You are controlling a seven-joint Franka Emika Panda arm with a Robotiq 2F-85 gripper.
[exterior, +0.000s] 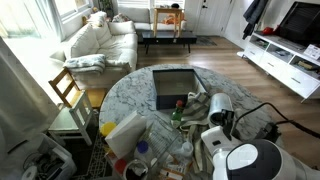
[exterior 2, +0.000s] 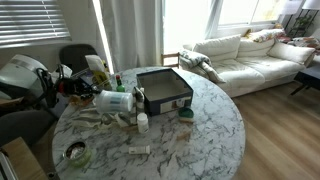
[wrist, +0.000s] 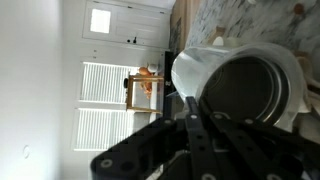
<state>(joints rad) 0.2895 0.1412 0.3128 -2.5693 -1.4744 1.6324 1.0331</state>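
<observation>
My gripper (wrist: 191,102) is shut on the rim of a white cup (wrist: 203,64) with a dark inside. The cup is tipped on its side, its mouth turned toward the wrist camera. In both exterior views the cup (exterior: 220,105) (exterior 2: 113,101) hangs just above the round marble table (exterior 2: 200,140), beside a dark square tray (exterior: 173,87) (exterior 2: 163,90). The gripper (exterior: 214,119) (exterior 2: 88,93) reaches it from the robot's side of the table. Whether anything is in the cup is hidden.
Clutter lies around the cup: a small white bottle (exterior 2: 143,122), an open jar (exterior 2: 75,153), a green bottle (exterior: 178,116) and a pale box (exterior: 125,132). A wooden chair (exterior: 68,88) stands at the table edge, with a white sofa (exterior 2: 250,55) beyond.
</observation>
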